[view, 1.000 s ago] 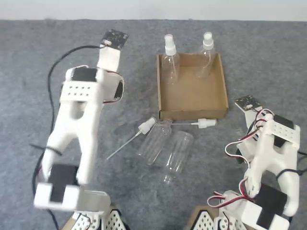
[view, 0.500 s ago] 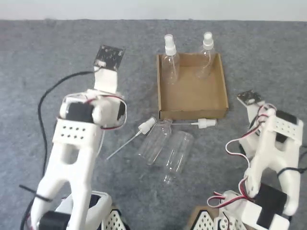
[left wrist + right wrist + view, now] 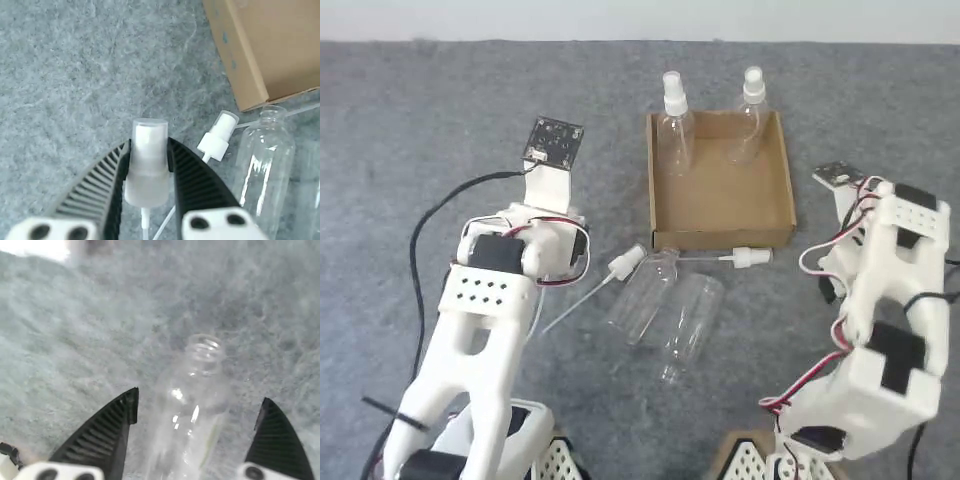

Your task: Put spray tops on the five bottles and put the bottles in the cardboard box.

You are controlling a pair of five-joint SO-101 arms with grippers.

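Pinched in the left gripper (image 3: 148,165), left of mid-counter: a frosted white plastic spray top (image 3: 146,150), tube hanging, seemingly ready for capping. Spread wide about an uncapped clear plastic bottle (image 3: 192,405) near the right edge, not touching it: the right gripper (image 3: 199,396). Toward the far edge, a brown cardboard box (image 3: 720,238). Grey felt-like counter (image 3: 420,120).

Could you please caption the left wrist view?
Left gripper holding a spray top, with a bottle and the box nearby.
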